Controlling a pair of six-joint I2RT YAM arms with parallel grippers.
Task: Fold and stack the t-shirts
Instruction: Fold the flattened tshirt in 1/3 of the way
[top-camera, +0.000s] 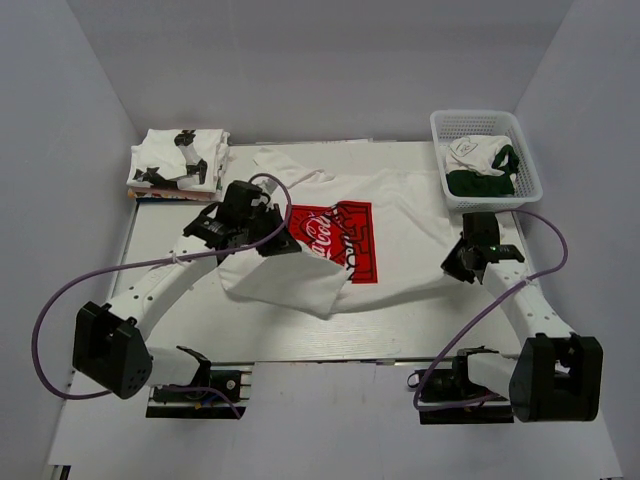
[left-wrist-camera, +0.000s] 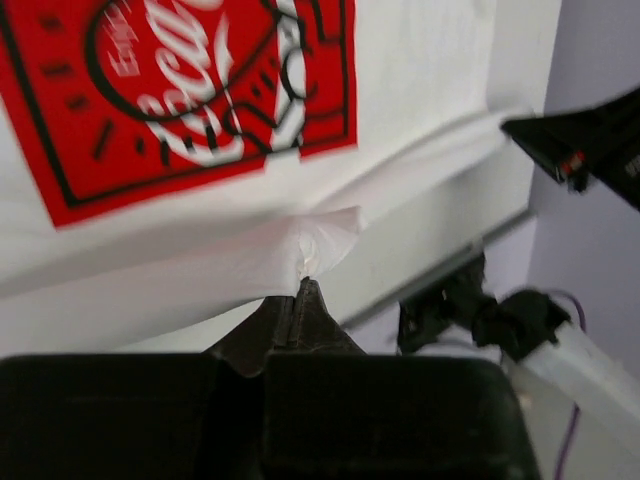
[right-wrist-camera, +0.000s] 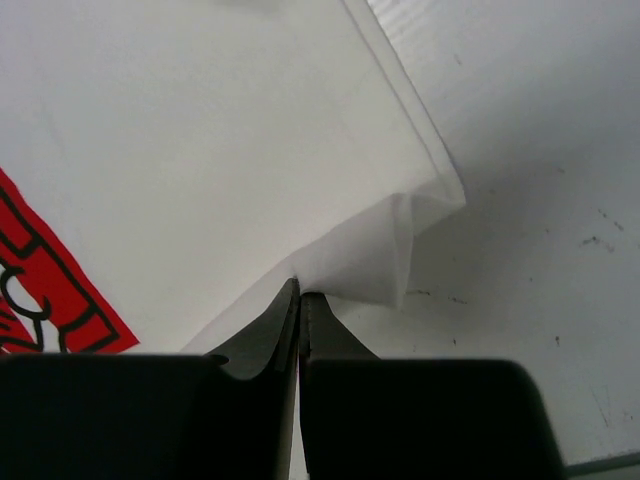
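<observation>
Left wrist view: the left hand (left-wrist-camera: 305, 292) has its fingers pressed together on a small bunched corner of the white t-shirt (left-wrist-camera: 420, 60), and the cloth puckers right at the tips. Beyond the pinch, the shirt's red logo print (left-wrist-camera: 190, 100) fills the upper part of that view, slightly blurred.

In the right wrist view the right hand (right-wrist-camera: 300, 292) is likewise clamped on an edge of the same shirt. A doubled corner of fabric lies just past its tips on the bare tabletop (right-wrist-camera: 540, 200).

From the top external camera, the shirt lies spread across the middle of the tabletop with the print facing up. Its near-left part appears lifted and turned toward the logo under the left hand, while the right hand holds the near-right edge.

A stack of folded white t-shirts (top-camera: 180, 165) with black prints sits at the far left corner. A white mesh basket (top-camera: 475, 124) stands at the far right, holding a white and dark green bundle of clothing (top-camera: 480, 175).
</observation>
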